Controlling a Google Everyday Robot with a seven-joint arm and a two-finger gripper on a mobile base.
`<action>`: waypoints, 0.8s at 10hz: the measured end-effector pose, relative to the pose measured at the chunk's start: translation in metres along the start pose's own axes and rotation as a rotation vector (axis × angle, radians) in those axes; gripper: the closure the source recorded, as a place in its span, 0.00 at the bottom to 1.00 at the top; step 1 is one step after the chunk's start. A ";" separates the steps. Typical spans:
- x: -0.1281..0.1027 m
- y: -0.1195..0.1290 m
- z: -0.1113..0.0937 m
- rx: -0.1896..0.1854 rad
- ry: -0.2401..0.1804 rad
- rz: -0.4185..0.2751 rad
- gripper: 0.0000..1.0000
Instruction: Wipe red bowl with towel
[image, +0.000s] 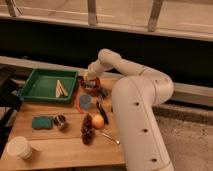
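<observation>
The red bowl (90, 85) sits on the wooden table just right of the green tray. A grey-blue cloth, apparently the towel (90, 84), lies inside the bowl under the gripper. My gripper (90, 78) is at the end of the white arm, which reaches in from the right. It points down into the bowl and hides much of the bowl's inside.
A green tray (35, 91) holding wooden sticks (61, 89) stands at the left. In front of the bowl are a blue cup (85, 102), a dark utensil (103, 102), an orange (98, 121), a dark red bunch (87, 132) and a spoon (108, 136). A green sponge (42, 122), a metal cup (60, 121) and a white cup (19, 148) are at front left.
</observation>
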 end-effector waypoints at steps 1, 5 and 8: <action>0.014 -0.011 -0.010 0.002 0.003 0.014 1.00; 0.013 -0.039 -0.046 0.036 -0.036 0.014 1.00; -0.022 -0.030 -0.045 0.036 -0.046 -0.033 1.00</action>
